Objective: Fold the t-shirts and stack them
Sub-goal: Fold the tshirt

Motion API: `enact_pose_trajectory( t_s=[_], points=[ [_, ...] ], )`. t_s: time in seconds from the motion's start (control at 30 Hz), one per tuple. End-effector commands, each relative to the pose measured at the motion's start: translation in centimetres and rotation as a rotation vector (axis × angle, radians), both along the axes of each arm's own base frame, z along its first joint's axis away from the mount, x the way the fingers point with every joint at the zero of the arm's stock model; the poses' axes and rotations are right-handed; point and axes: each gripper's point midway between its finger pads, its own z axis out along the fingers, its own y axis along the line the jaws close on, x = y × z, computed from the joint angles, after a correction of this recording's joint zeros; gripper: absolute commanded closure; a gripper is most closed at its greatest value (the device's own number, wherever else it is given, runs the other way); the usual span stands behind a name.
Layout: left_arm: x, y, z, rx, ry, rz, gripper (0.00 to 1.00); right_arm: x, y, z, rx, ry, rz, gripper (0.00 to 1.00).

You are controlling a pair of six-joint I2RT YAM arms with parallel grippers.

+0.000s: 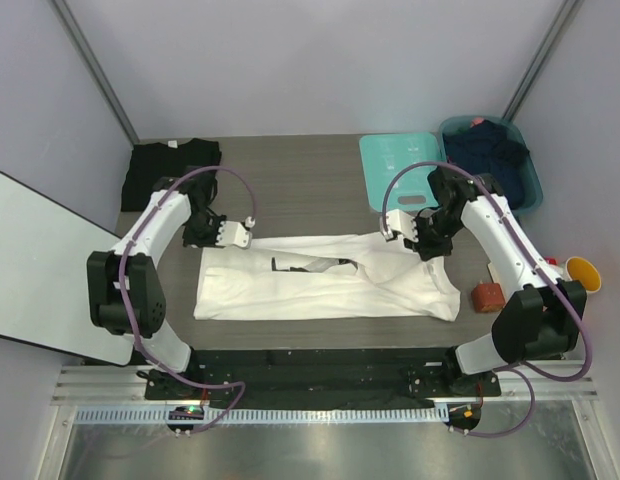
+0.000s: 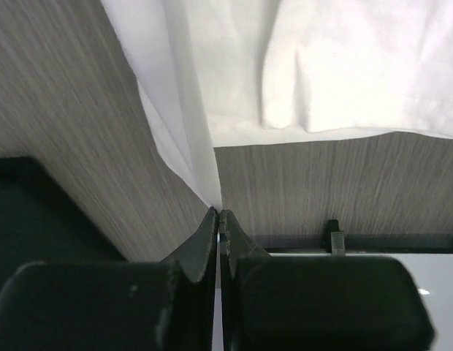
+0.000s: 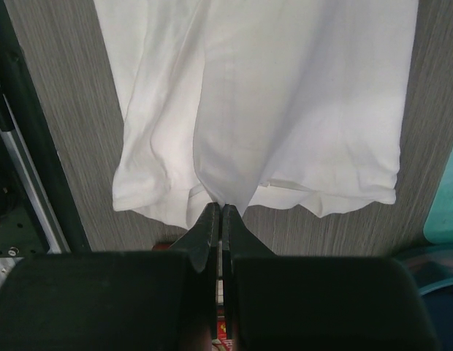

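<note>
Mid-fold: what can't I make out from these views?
- Top view: pinched edge of white t-shirt, under left gripper and right gripper.
- Top view: black t-shirt partly behind left arm.
- Top view: dark cloth in bin, too small to identify.
- Wrist views: depth of grip, hidden between shut fingers.

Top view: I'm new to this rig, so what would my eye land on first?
The white shirt spread across the middle of the table, with the left pincer and right pincer each shut on its far edge. Next, the black shirt at the far left corner and the teal bin of dark clothes far right.
</note>
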Motion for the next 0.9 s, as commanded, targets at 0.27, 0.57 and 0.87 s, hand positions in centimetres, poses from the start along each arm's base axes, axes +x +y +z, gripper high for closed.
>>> enact_pose_trajectory(
  t_s=[0.27, 0.57, 0.87],
  points=[
    [-2.1, 1.2, -0.1, 0.083, 0.057, -0.089, 1.0, -2.6, -2.3, -0.1, -0.079, 0.052, 0.107, 0.99],
    [-4.0, -0.5, -1.3, 0.045, 0.134, -0.096, 1.0, -4.1, -2.6, -1.1, -0.084, 0.084, 0.188, 0.99],
    [-5.5, -0.9, -2.0, 0.053, 0.209, -0.11, 1.0, -4.7, -2.8, -2.0, -0.096, 0.135, 0.232, 0.99]
  ],
)
